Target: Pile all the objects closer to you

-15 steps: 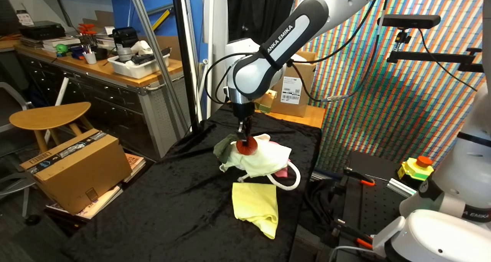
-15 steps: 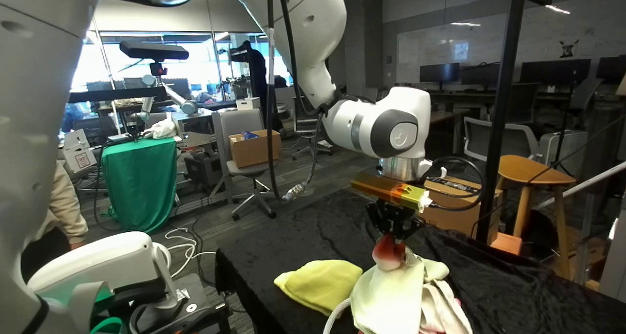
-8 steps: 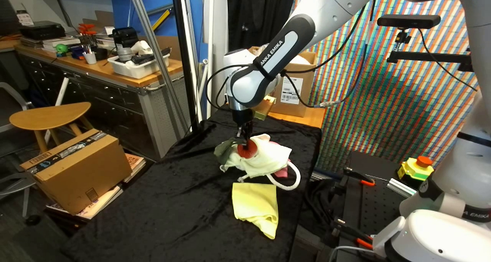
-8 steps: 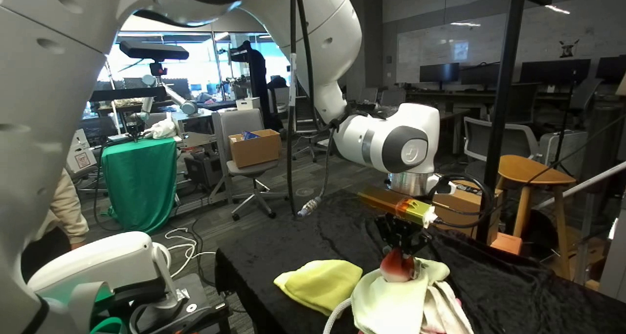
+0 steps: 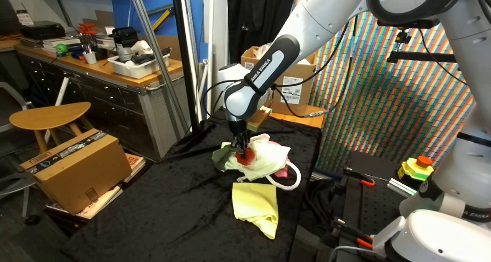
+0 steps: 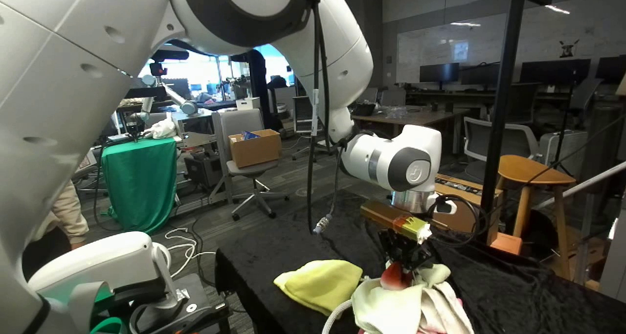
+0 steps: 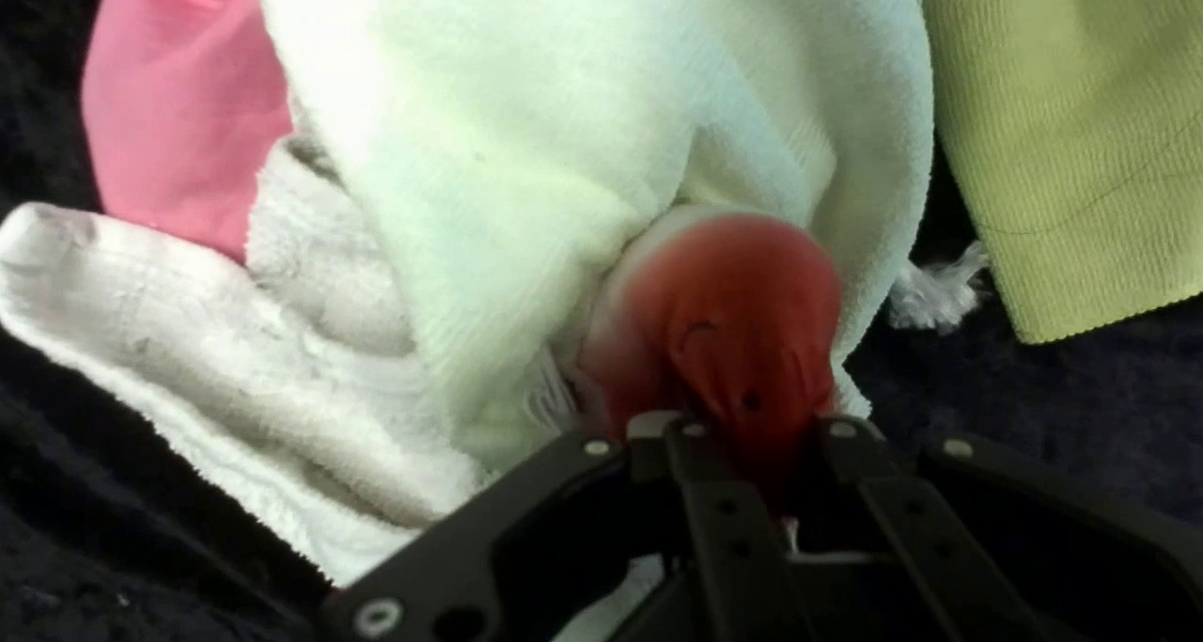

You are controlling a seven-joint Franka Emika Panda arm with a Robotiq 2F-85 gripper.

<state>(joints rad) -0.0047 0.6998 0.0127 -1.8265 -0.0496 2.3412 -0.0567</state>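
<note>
Yellow cloth [image 5: 255,204], pink cloth [image 7: 183,120]

There's the small item [image 7: 742,313] between the fingers [image 7: 719,506], over the cloth heap [image 5: 270,156] on the tabletop [image 5: 172,200]! In an exterior view, rope loop [image 5: 297,176] front-right, lone cloth [image 5: 256,204] just before the heap, box [image 5: 292,95] behind, stool [image 5: 50,115] off left.

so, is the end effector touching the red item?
Touching. The wrist view shows the red item pinched between the jaws of the end effector, its rounded part bulging out ahead of them.
</note>
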